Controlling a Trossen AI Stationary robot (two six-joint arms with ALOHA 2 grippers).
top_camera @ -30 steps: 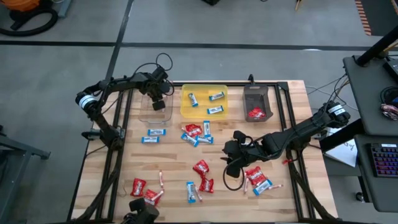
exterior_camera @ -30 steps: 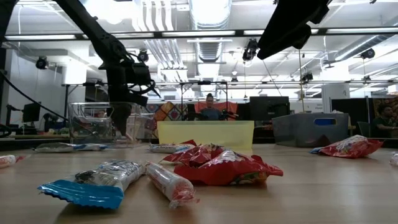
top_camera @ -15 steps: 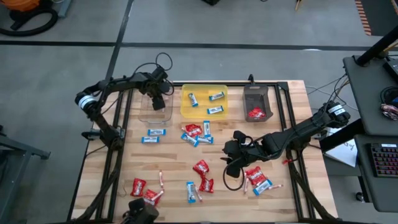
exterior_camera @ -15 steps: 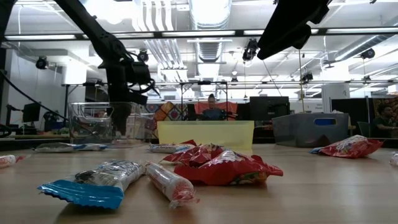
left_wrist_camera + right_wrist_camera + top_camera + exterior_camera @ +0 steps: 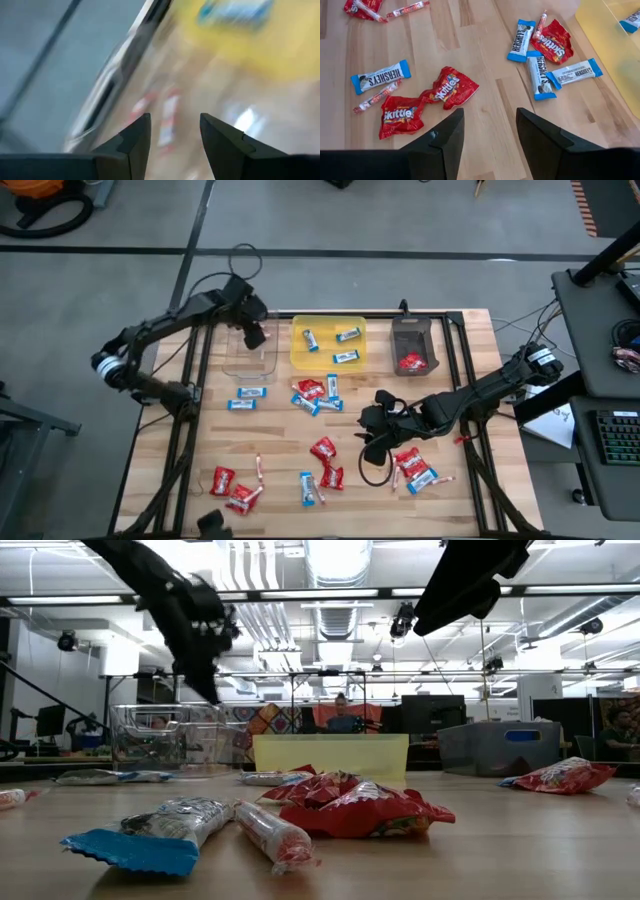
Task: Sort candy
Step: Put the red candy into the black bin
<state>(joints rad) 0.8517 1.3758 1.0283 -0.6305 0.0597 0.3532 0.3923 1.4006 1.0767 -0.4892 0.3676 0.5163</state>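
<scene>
Glossy candy wrappers (image 5: 447,87) on matt wood table (image 5: 480,115)

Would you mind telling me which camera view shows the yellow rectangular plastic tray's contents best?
The high view: it looks straight down into the yellow rectangular plastic tray, showing three blue-and-white bars. The low view shows only its side wall; the right wrist view catches one corner; the left wrist view only a yellow blur.

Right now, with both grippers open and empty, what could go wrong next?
The right gripper hangs over bare wood beside two overlapping red Skittles packets; a grab there could lift both. Blue-and-white Hershey's bars lie bunched with a thin pinkish stick, risking a mixed pickup. The left gripper is above the clear plastic tray and might bump it.
</scene>
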